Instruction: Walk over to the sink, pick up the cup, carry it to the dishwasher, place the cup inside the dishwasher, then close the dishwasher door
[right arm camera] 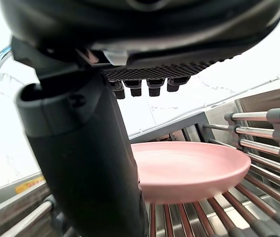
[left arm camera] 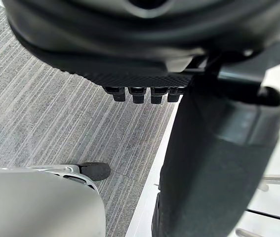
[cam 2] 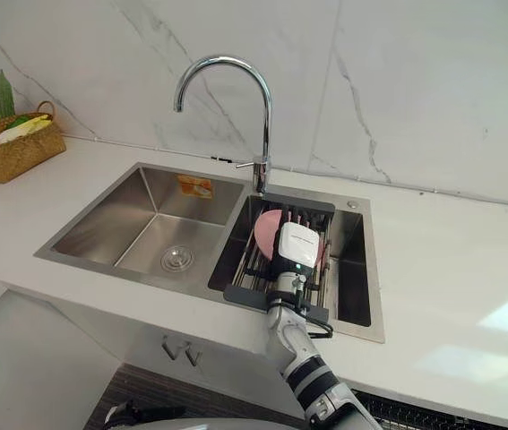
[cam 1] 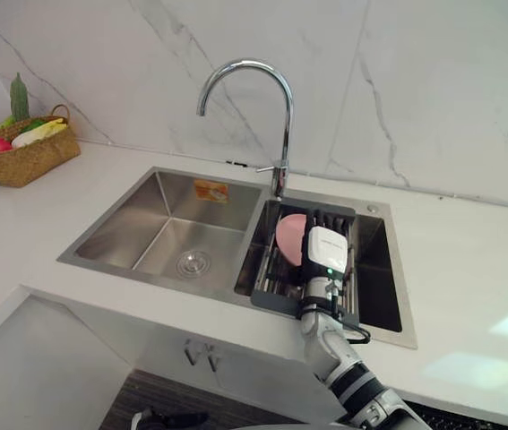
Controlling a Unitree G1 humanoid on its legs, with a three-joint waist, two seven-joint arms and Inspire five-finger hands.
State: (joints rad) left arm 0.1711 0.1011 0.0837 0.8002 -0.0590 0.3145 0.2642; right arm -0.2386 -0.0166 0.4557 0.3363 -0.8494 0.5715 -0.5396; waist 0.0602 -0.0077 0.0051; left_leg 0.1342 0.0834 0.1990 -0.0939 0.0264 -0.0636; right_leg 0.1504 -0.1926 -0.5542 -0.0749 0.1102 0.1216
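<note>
Right hand [cam 1: 327,251] down over the rack [cam 1: 271,300] in the sink [cam 1: 128,228], fingers seemingly loose, gripping nothing. Pink dish [right arm camera: 189,168] resting on the bars just beside the thumb. Left hand [left arm camera: 144,74] slack above the carpet [left arm camera: 56,123].

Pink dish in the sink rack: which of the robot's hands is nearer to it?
Right. The right hand is over the rack, beside the pink dish; the left hand hangs above the grey floor, away from the sink.

Right arm [cam 1: 354,381] stretched forward from lower right, wrist straight, right robot hand [cam 1: 326,251] palm down, fingers [right arm camera: 144,88] extended in a row, thumb [right arm camera: 85,163] out wide, holding nothing, left robot hand [left arm camera: 144,74] hanging low, fingers relaxed
</note>
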